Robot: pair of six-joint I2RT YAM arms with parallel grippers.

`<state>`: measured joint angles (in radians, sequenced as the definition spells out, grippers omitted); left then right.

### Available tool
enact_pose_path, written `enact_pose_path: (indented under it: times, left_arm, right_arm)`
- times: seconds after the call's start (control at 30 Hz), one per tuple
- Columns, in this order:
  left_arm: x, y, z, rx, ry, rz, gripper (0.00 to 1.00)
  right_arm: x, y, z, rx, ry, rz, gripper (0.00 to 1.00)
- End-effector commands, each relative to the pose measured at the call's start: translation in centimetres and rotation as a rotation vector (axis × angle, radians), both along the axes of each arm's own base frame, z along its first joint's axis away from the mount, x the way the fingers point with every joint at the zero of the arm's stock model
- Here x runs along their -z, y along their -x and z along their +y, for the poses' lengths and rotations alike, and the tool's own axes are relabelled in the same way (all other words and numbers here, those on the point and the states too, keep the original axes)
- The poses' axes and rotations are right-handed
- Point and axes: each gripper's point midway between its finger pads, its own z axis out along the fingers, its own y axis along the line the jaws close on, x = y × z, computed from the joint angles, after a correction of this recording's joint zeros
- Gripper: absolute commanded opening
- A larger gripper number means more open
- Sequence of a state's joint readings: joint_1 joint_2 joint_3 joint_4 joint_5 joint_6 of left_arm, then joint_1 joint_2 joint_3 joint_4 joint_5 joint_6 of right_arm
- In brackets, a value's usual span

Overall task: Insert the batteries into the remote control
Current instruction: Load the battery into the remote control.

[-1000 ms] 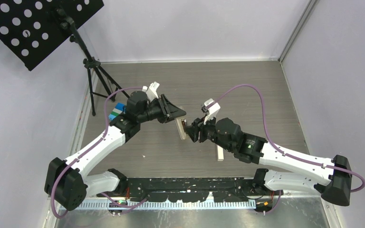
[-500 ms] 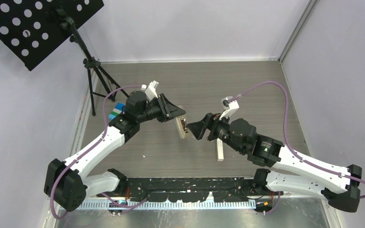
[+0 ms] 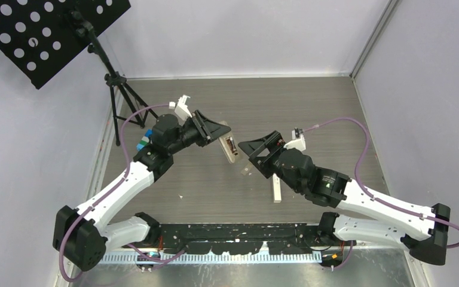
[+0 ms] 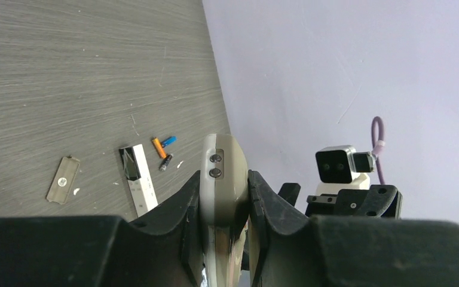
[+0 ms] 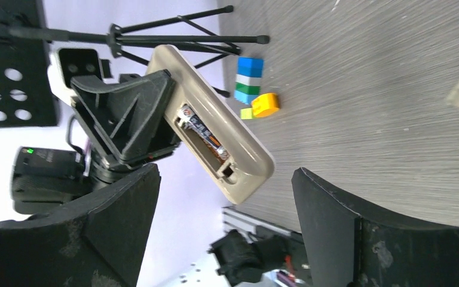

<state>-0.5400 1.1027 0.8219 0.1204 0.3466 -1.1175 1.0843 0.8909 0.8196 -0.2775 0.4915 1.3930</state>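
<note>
Pulled back and spread empty, the right end effector [image 3: 248, 156] faces the remote [image 5: 215, 131] pinched by the left end effector [image 3: 218, 133], one battery [image 5: 203, 134] inside; pressing it in likely comes next.

The remote control [image 3: 230, 147] sits in the left gripper [image 3: 222, 136] above the middle of the table [image 3: 311, 107], with one battery [image 5: 200, 133] in its compartment. The right gripper [image 3: 248, 154] stands just right of it, apart. Loose batteries [image 4: 158, 147] lie just beside a second remote [image 4: 138, 179]. Blocks [image 3: 145, 142] lie far left.
</note>
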Motion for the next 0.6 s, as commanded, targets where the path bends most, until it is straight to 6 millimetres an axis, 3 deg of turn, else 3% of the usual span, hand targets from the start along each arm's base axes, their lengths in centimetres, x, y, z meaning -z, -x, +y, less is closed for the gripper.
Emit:
enact_pose_path:
  times: [0.0,0.3,0.57]
  left_arm:
    - [-4.1,-0.1,0.3,-0.022,0.096,-0.068,0.00]
    - [-5.6,0.6,0.2,-0.003,0.150,-0.037,0.00]
    - [-5.8,0.5,0.5,-0.022,0.140,-0.046,0.00]
  right_arm:
    - [-3.4,-1.0,1.1,0.061,-0.226,0.014,0.87]
    - [-4.3,-1.8,2.7,0.047,-0.297,0.051,0.89]
    - [-3.0,-1.9,3.4,0.022,-0.265,0.079,0.89]
